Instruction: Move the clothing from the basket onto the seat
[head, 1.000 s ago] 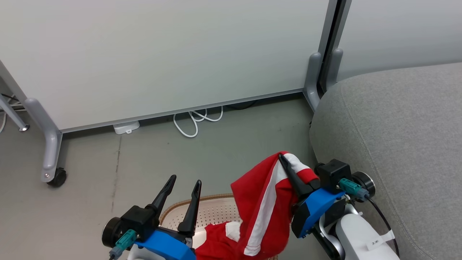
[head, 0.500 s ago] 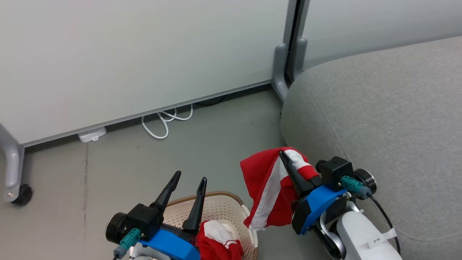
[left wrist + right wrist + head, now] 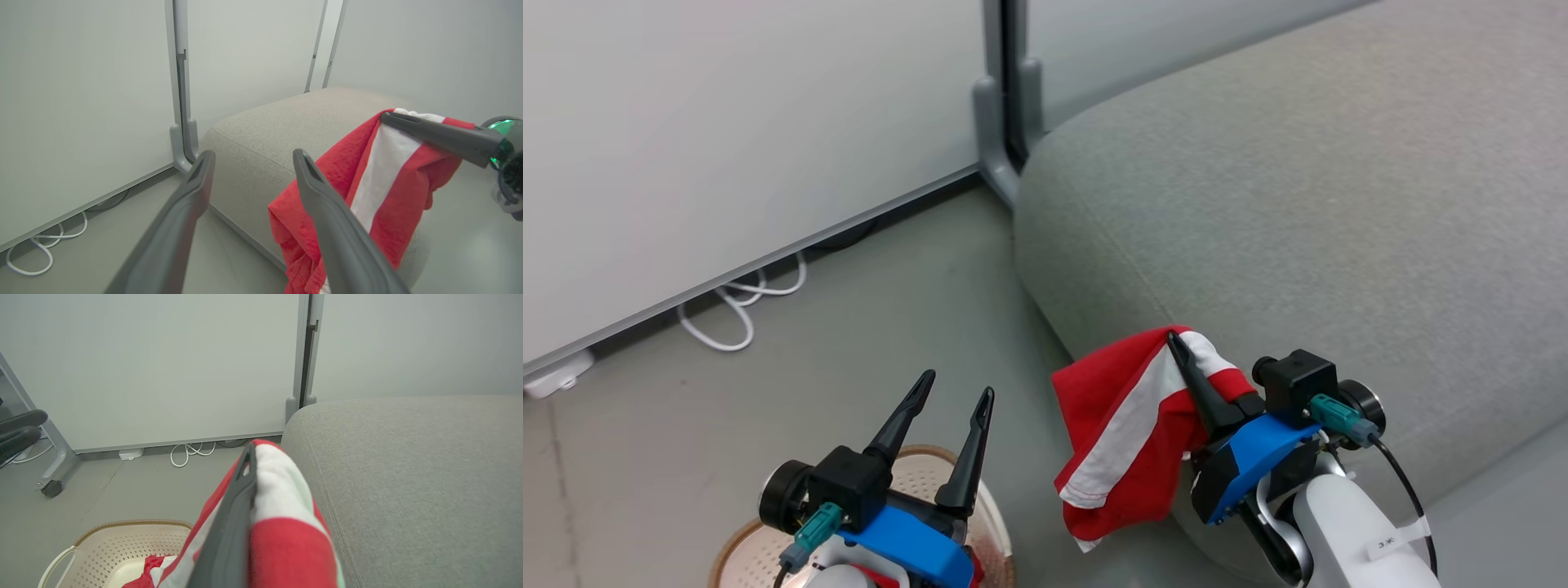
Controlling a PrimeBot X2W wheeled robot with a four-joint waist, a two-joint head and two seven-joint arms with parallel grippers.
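My right gripper (image 3: 1178, 341) is shut on a piece of the clothing (image 3: 1123, 416), a red garment with a white stripe. It hangs from the fingers against the rounded front corner of the grey seat (image 3: 1298, 204). The right wrist view shows the gripper (image 3: 249, 456) with the garment (image 3: 286, 543) draped over it, beside the seat (image 3: 408, 465). My left gripper (image 3: 956, 389) is open and holds nothing, above the cream basket (image 3: 737, 549). Another red and white garment (image 3: 152, 564) lies in the basket (image 3: 130, 525). In the left wrist view the open left gripper (image 3: 253, 161) points at the seat (image 3: 282, 122), with the hanging garment (image 3: 367, 179) to the right.
White partition panels on grey feet (image 3: 995, 122) stand behind the seat's left corner. A white cable loop (image 3: 737, 314) and a power block (image 3: 547, 382) lie on the floor along the panel. A castered panel leg (image 3: 52, 486) stands at the left. Bare grey floor lies between basket and seat.
The head camera has swung right toward the seat. The held garment has come fully out of the basket and now hangs by the seat's corner. Both grippers keep their states.
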